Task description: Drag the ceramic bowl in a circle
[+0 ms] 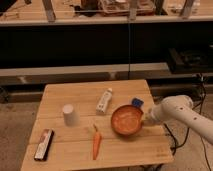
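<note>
The ceramic bowl [127,120], wide, round and orange-red, sits on the right half of the wooden table [75,90], tipped a little toward the camera. My gripper [145,119] is at the end of the white arm that reaches in from the right. It is at the bowl's right rim and holds it.
A small upturned white cup [70,115] stands to the left. A white bottle [104,101] lies behind the bowl, and a blue object [137,103] lies at its far right. A carrot [96,142] lies in front of the bowl. A dark bar [43,144] lies front left.
</note>
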Tool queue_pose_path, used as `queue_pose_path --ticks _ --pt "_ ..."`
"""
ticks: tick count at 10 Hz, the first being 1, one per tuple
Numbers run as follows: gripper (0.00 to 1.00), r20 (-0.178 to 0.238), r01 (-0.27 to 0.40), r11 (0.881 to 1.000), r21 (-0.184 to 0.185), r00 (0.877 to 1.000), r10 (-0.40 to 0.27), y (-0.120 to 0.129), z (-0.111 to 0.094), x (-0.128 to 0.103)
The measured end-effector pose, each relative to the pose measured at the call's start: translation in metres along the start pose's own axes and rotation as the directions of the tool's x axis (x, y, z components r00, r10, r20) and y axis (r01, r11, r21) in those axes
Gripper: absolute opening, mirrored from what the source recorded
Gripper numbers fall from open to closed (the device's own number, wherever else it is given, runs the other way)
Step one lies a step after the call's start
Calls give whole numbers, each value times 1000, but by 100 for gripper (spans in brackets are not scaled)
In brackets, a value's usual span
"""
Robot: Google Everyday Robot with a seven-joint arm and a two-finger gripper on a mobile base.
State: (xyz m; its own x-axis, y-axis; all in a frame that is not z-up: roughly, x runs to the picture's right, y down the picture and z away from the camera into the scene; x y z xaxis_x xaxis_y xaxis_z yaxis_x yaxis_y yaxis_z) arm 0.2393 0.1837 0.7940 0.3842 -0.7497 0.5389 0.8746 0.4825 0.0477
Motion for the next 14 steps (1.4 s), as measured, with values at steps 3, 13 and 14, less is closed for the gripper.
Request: queue_pose_path --ticks 3,13,14 --pt "1 59 83 996 -27 995 -82 32 -21 4" --pt "1 402 365 930 39 846 -349 85 -17 -110" --pt "1 430 395 916 62 818 -382 71 -7 -122"
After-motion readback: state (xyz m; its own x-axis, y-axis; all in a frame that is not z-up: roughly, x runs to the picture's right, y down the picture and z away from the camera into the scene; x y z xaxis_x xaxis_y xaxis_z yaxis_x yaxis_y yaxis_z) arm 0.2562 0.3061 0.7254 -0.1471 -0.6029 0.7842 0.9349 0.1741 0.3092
